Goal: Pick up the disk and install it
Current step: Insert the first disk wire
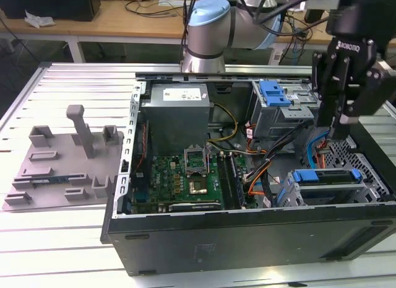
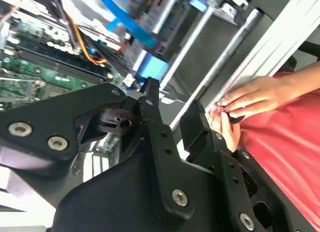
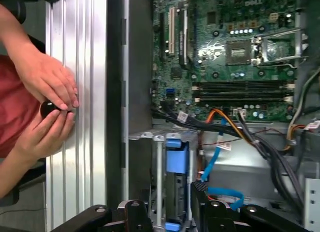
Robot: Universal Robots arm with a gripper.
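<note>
The disk [image 1: 326, 176], a silver drive in a blue carrier bracket, lies in the drive cage at the exterior view's right end of the open computer case [image 1: 247, 238]. My gripper [image 1: 337, 130] hangs above that cage, pointing down. It is open with nothing between its black fingers [image 2: 150, 100]. In the first wrist view the disk's blue carrier [image 3: 176, 159] shows straight beyond the gap of the gripper [image 3: 167, 212], apart from both fingers. A blue carrier tab [image 2: 150, 67] also lies past the fingertips in the second wrist view.
A green motherboard [image 1: 185, 176] with orange and black cables fills the case's middle, and a second blue bracket [image 1: 274, 93] sits in the upper bay. A person's hands [image 3: 47, 102] hold a black knob on the slatted aluminium table beside the case. A grey fixture plate [image 1: 62, 164] lies at the exterior view's left.
</note>
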